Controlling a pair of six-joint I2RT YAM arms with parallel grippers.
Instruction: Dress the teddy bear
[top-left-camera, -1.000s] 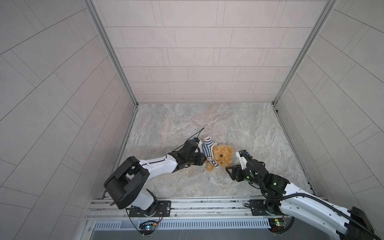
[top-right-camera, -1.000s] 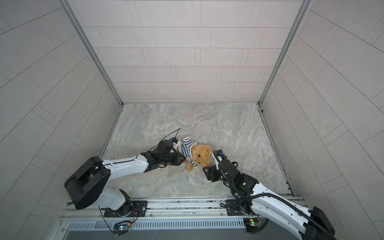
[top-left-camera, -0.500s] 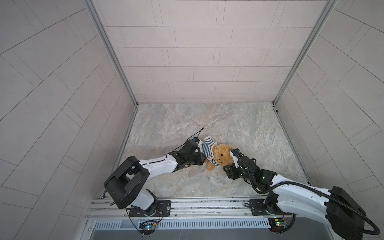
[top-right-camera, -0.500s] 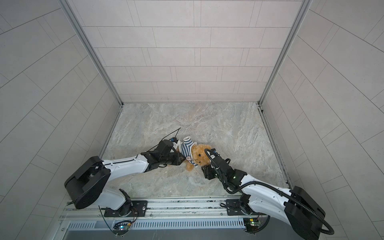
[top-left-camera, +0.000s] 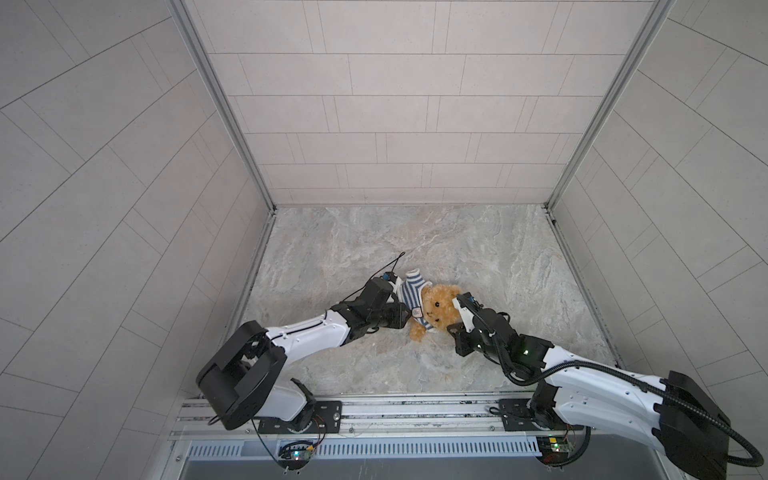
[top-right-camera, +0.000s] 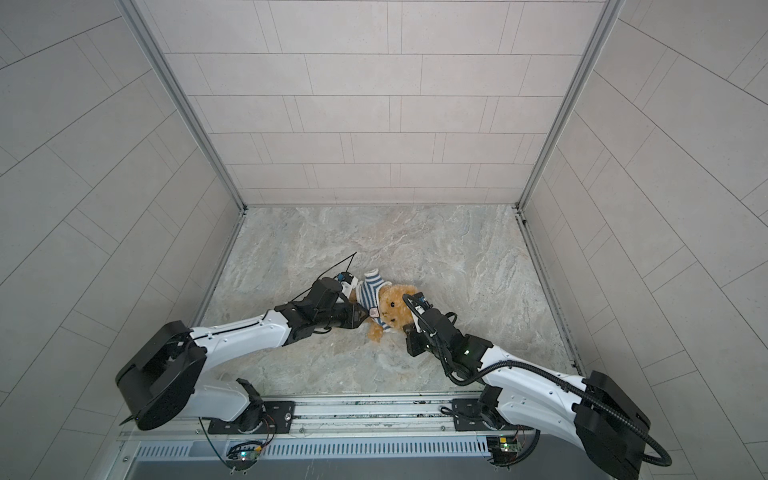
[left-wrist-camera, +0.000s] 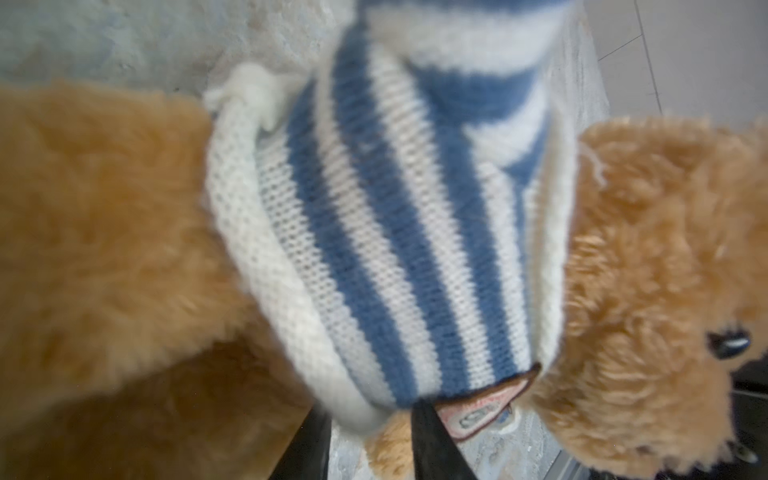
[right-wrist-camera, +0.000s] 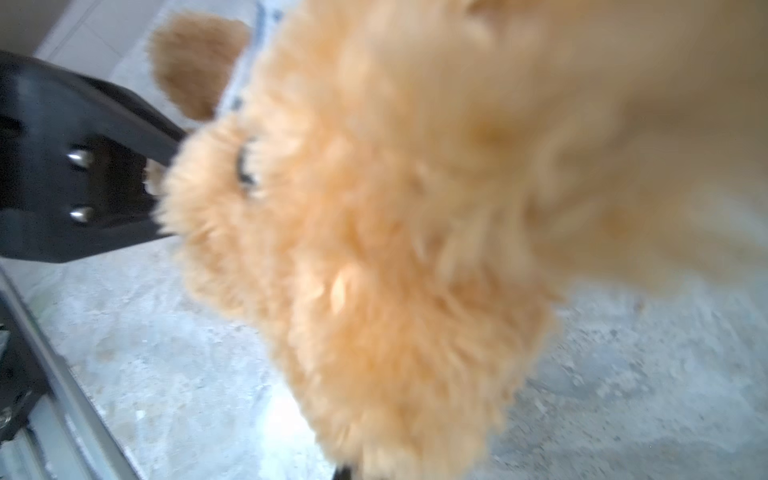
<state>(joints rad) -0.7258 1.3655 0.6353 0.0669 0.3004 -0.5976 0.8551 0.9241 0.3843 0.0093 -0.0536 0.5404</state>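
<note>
Marbled tabletop (top-left-camera: 478, 257) amid tiled walls (top-left-camera: 395, 104): teddy bear (top-left-camera: 438, 307) wears striped shirt (top-left-camera: 411, 291).

A robot test cell of a laboratory is shown. A small booth is formed by three walls (top-left-camera: 395, 104) clad in pale tile-pattern panels, which are joined by bare metal corner strips (top-left-camera: 221, 104). A stone-pattern worktop (top-left-camera: 478, 257) is enclosed by them. Two white and black robot arms (top-left-camera: 307, 332) are bolted to an aluminium rail (top-left-camera: 415, 409) at the open front. Below the rail, uncovered circuit boards (top-left-camera: 296, 455) with small lit lamps and loose wires are seen, and a slotted cover strip (top-left-camera: 415, 448) is fitted between them.
</note>
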